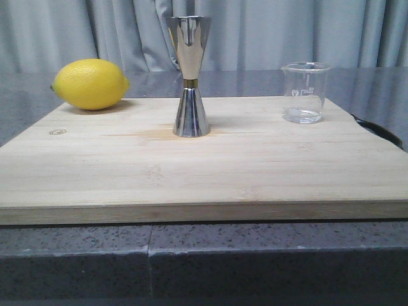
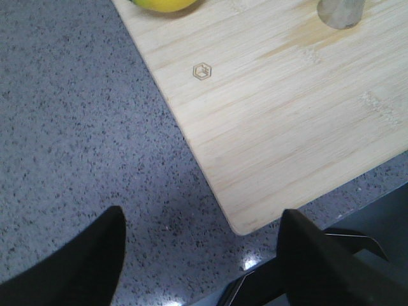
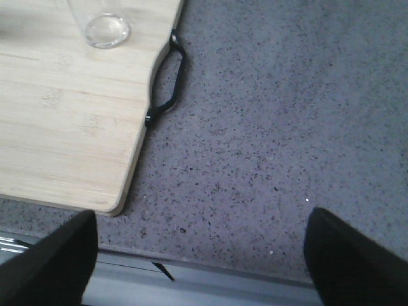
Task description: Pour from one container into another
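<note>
The clear glass beaker [image 1: 306, 92] stands upright at the back right of the wooden board [image 1: 204, 172], empty. Its base shows in the right wrist view [image 3: 106, 29]. The steel hourglass jigger [image 1: 189, 76] stands upright mid-board, only its foot [image 2: 342, 11] in the left wrist view. My left gripper [image 2: 204, 220] hangs open over the counter by the board's near left corner, holding nothing. My right gripper [image 3: 201, 223] hangs open over the counter past the board's near right corner, also holding nothing. Neither gripper appears in the front view.
A yellow lemon [image 1: 90, 83] lies at the board's back left corner. A black handle [image 3: 167, 80] is fixed to the board's right edge. The speckled grey counter [image 3: 274, 127] surrounds the board, its front edge close below both grippers. Grey curtains hang behind.
</note>
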Tool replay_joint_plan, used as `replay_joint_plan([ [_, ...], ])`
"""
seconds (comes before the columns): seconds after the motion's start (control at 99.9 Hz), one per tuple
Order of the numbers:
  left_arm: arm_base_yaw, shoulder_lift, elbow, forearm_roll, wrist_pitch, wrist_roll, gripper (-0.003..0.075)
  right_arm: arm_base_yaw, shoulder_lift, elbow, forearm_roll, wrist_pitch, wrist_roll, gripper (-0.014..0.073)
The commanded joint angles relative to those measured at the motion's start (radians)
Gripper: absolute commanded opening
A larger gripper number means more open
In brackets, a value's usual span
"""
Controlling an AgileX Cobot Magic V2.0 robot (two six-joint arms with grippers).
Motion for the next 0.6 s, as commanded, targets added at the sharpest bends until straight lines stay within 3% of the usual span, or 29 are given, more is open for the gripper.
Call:
replay_joint_plan([
  [0.0,-0.005,-0.058,0.02,-0.002,-0.054,-0.061,0.0421,-0.007,-0.003,-0.036,-0.027,-0.031,0.007,0.0575],
  [0.22,-0.005,-0.139,0.063,-0.002,-0.109,-0.073,0.0418,-0.007,-0.008,-0.036,-0.027,-0.076,0.007,0.0573],
  [0.29,-0.005,-0.14,0.063,-0.004,-0.119,-0.073,0.0418,-0.007,-0.008,-0.036,-0.027,-0.088,0.007,0.0538],
  [0.431,-0.005,-0.14,0.063,-0.004,-0.145,-0.076,0.0398,-0.007,-0.008,-0.036,-0.027,-0.09,0.007,0.0276],
  [0.591,-0.005,-0.14,0.063,-0.012,-0.192,-0.076,0.0249,-0.007,-0.008,-0.036,-0.027,-0.102,0.007,-0.0005],
])
